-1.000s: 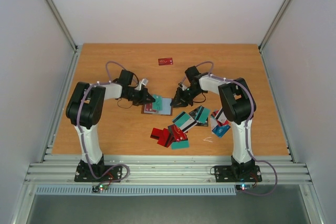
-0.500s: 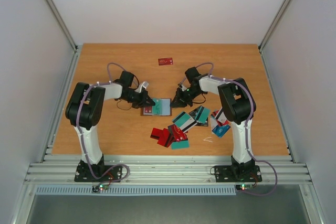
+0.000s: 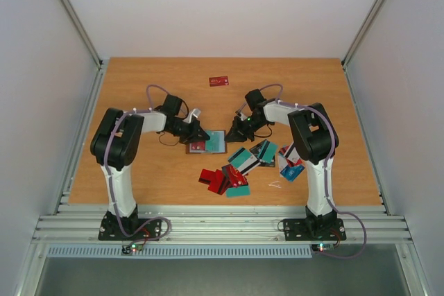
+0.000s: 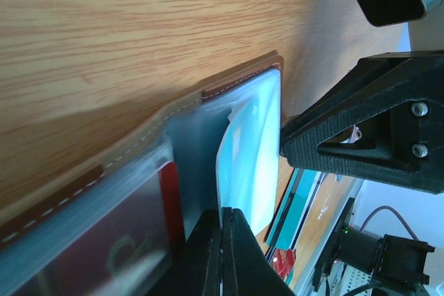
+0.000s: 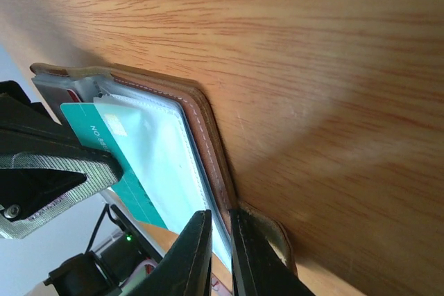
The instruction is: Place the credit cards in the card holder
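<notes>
Brown leather card holder (image 3: 208, 142) lies open on the table (image 3: 139, 95), midway between my two arms, clear sleeves facing up. My left jaws are closed thin on a teal card (image 5: 87, 126). Its leading part shows pale under the clear sleeve (image 4: 253, 123) on the holder's right half, and its trailing corner is bare. How deep it sits I cannot tell. My right jaws stand narrow, pinched on the holder's edge on my right arm's side, leather and plastic between them, which pins that half flat. Step in hand, as I judge it: seat this card fully. To do it well, hold the card low and near parallel to the sleeve, and push along the sleeve toward the right jaws, not downward, so the plastic does not buckle. The right jaws must grip firm as the counter-hold, else the whole holder may slide. Let go only once most of the card is covered. A stored red card (image 4: 170, 199) shows in the other half. Loose credit cards (image 3: 236, 171) lie scattered just on the near side of the holder. A lone red card (image 3: 219, 81) lies well apart toward the far edge.
</notes>
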You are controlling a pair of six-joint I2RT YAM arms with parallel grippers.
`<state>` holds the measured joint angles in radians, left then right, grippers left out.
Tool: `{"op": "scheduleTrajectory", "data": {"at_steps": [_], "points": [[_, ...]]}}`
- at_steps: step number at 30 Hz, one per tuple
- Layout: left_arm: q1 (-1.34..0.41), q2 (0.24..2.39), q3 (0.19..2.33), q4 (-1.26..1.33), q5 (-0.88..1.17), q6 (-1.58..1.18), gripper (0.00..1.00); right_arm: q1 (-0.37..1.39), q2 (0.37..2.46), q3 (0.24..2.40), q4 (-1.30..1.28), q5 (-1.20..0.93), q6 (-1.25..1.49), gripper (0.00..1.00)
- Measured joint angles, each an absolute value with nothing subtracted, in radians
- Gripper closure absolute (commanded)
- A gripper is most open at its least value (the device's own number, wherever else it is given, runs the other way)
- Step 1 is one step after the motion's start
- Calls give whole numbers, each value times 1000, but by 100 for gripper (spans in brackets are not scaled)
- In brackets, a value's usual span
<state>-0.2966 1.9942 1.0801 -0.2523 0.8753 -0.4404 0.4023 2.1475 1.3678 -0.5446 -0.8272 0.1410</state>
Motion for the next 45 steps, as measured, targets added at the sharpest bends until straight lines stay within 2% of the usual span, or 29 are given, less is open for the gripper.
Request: {"op": "scheduleTrajectory", "data": {"at_steps": [12,23,32,39,42,45], "points": [[-323,2006,1068,-178,875,-523,99,402,2148,1365,-540,-838,159,89],[-342,2011,1051,-120,865,-592,90,401,2148,1365,-538,-844,166,89],[-353,2003,1060,-121,862,-629,67,401,2148,1365,-538,-844,178,90],[-371,1975,1124,-288,778,-583,52,405,2148,1365,-529,-845,184,90],[-376,1964,1161,-392,740,-543,41,408,2148,1365,-523,-844,186,90],[-381,1948,1192,-484,697,-498,22,410,2148,1365,-523,-842,186,90]]}}
